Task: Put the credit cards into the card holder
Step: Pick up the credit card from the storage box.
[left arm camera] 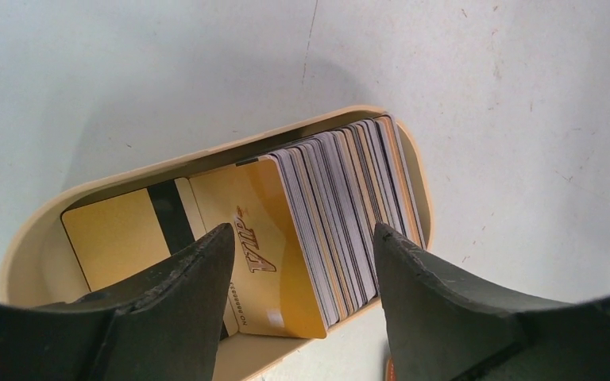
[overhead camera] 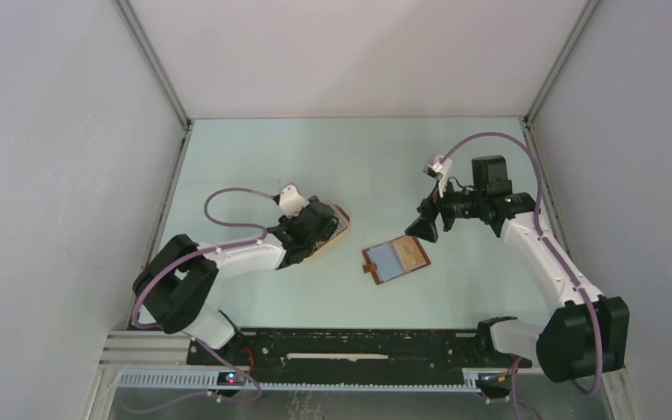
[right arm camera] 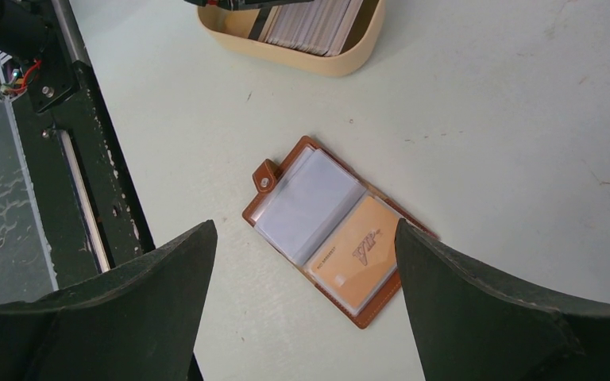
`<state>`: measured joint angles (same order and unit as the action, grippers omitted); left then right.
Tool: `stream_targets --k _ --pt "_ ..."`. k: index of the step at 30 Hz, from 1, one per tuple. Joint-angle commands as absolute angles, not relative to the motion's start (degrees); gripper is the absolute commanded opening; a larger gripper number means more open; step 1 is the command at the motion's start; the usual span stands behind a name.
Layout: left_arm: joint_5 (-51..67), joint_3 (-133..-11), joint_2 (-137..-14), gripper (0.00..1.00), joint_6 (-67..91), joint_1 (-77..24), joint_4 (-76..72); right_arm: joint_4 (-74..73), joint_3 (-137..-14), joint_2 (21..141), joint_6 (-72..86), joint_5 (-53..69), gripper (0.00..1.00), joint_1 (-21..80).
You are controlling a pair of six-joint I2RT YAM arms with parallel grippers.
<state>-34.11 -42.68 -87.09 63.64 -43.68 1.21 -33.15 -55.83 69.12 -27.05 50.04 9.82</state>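
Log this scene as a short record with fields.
card holder: open flat on the table, one orange card in a pocket
credit cards: leaning in a row in the tan tray
left gripper: open, over the tray's cards
right gripper: open, above the card holder

Lit brightly and evenly from overhead, diffuse. Soft grey shadow on the desk [left arm camera: 524, 95] behind the tan tray [left arm camera: 127, 176]. Mild sheen on the clear pockets of the card holder [right arm camera: 318, 210]. Overhead view sharp, side walls dimmer. Near foreground of both wrist views dark and slightly soft.
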Motion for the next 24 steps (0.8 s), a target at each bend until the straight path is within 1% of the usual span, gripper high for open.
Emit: stream_targets --k 1,4,7,12,15,18,19,24 --pt "-34.64 -42.84 -82.44 0.71 57.91 -43.33 -1.26 -30.51 -56.20 72.25 -25.73 49.66 0.91 12.67" --pt "-35.05 -41.90 -78.70 0.73 52.19 -43.34 -1.37 -30.59 -59.27 75.91 -23.55 48.63 0.90 16.21" --pt "-33.51 -39.16 -74.65 0.75 44.74 -43.33 -4.23 -32.36 -65.09 81.97 -21.76 47.59 0.89 20.42" --pt "-23.84 -31.22 -70.40 0.79 36.71 -43.35 -19.98 -36.15 -78.00 94.75 -17.18 45.90 0.82 26.58" --pt "-19.14 -26.31 -69.96 0.81 35.48 -43.33 -30.19 -37.56 -85.51 101.88 -13.06 44.89 0.79 28.24" --pt "-20.08 -23.16 -68.42 0.81 35.85 -43.33 -35.03 -38.81 -93.08 108.85 -9.19 45.07 0.68 28.51" --pt "-20.64 -22.40 -68.08 0.81 36.05 -43.33 -35.81 -39.27 -95.38 110.91 -8.48 44.89 0.66 28.70" --pt "-22.70 -21.94 -69.04 0.81 37.66 -43.34 -36.62 -41.03 -104.23 119.64 -5.25 42.70 0.63 30.37"
